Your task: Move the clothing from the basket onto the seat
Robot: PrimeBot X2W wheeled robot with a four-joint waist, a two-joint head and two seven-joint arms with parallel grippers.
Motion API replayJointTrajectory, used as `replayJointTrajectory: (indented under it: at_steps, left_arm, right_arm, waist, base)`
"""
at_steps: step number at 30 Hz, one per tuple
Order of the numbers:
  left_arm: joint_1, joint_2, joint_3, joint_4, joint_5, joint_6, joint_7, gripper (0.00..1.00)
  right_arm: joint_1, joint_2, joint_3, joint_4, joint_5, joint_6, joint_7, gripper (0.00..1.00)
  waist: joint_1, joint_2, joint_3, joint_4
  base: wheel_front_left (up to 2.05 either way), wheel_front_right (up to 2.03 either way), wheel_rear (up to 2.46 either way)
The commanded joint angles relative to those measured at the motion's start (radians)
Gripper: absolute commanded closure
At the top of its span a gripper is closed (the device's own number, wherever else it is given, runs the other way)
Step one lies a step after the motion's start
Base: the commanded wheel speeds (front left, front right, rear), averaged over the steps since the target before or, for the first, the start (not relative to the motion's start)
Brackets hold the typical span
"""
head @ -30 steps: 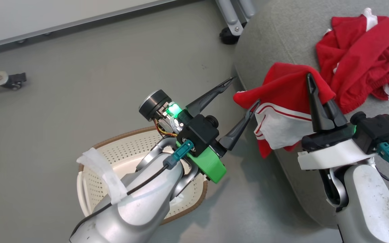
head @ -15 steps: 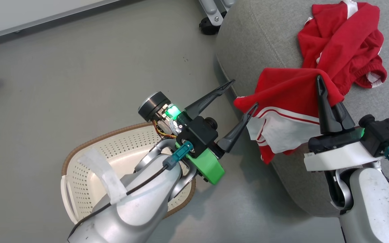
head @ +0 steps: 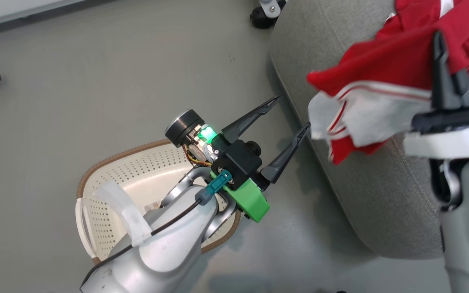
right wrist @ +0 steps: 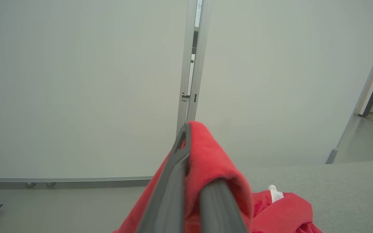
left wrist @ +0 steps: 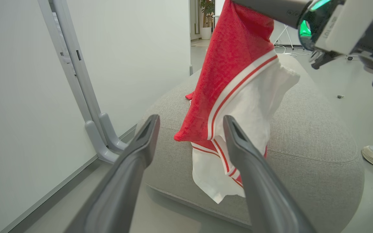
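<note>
Nearest the robot, the basket (head: pixel 136 173) stands on the floor, with no clothing in the part left visible by the left arm. Just past it the left gripper (head: pixel 293 111) hangs with jaws spread wide, holding nothing. To the right, the right gripper (head: pixel 438 40) is pinched on a red fold of the striped garment (head: pixel 364 118), which hangs limp at the left edge of the seat (head: pixel 381 191). The cloth looks light and soft, best taken by a bunched fold. Farther back, a second red garment (right wrist: pixel 287 210) lies on the cushion
</note>
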Motion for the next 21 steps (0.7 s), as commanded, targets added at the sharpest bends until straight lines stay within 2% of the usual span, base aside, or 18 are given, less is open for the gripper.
replayJointTrajectory:
  at_steps: [1, 9, 17, 21]
  left_arm:
    - [-0.010, 0.010, 0.002, -0.003, 0.012, 0.002, 0.001, 0.00]
    - [-0.053, 0.024, -0.008, 0.007, 0.020, -0.002, 0.001, 0.00]
    - [-0.100, 0.033, -0.018, 0.014, 0.030, -0.005, 0.001, 0.00]
    - [-0.113, 0.039, -0.026, 0.018, 0.034, -0.004, 0.002, 0.00]
  right_arm:
    - [-0.045, -0.011, -0.019, -0.015, -0.010, -0.001, -0.001, 1.00]
    - [-0.259, -0.078, -0.117, -0.026, -0.004, -0.001, -0.001, 1.00]
    - [-0.475, -0.235, -0.258, 0.029, 0.006, -0.001, -0.001, 1.00]
    - [-0.565, -0.349, -0.304, 0.117, 0.020, -0.001, -0.001, 1.00]
  waist:
    - [0.0000, -0.0001, 0.038, 0.009]
    - [0.0000, -0.0001, 0.156, 0.014]
    - [0.0000, -0.0001, 0.260, 0.011]
    - [0.0000, -0.0001, 0.292, 0.004]
  base:
    - [0.00, 0.00, 0.00]
    - [0.00, 0.00, 0.00]
    - [0.00, 0.00, 0.00]
    - [0.00, 0.00, 0.00]
